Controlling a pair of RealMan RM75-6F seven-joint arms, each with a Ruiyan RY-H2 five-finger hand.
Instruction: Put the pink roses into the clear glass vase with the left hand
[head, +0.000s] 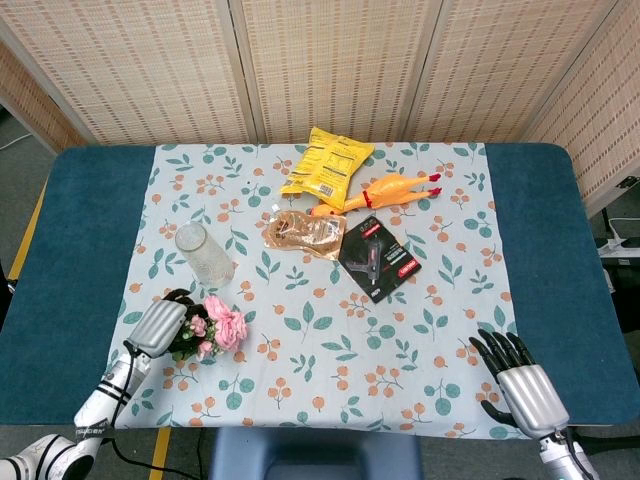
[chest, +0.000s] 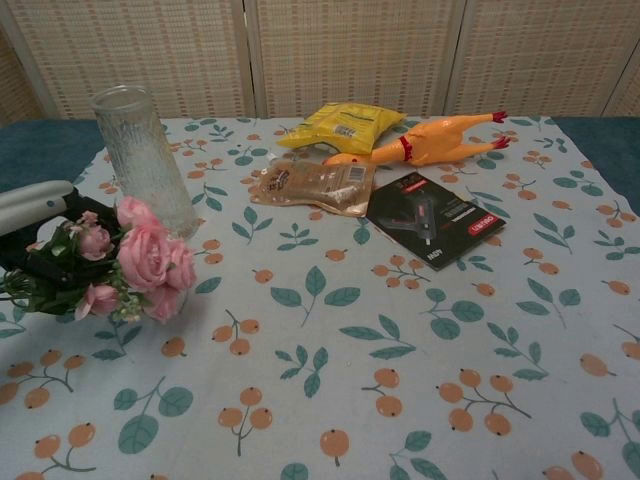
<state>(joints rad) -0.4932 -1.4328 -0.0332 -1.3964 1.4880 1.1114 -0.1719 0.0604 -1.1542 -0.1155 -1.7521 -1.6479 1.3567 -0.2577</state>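
left hand (head: 158, 325) wrapped around the pink roses (chest: 143, 258) bouquet, near-left on the tablecloth, clear glass vase (chest: 144, 163) upright just behind, right hand (head: 522, 388) spread, holding nothing, near-right

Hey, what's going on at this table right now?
The robot's left hand grips the pink roses near the table's front left, blooms apparently raised off the cloth. The clear glass vase stands upright and empty just behind them. The right hand rests open at the front right, holding nothing.
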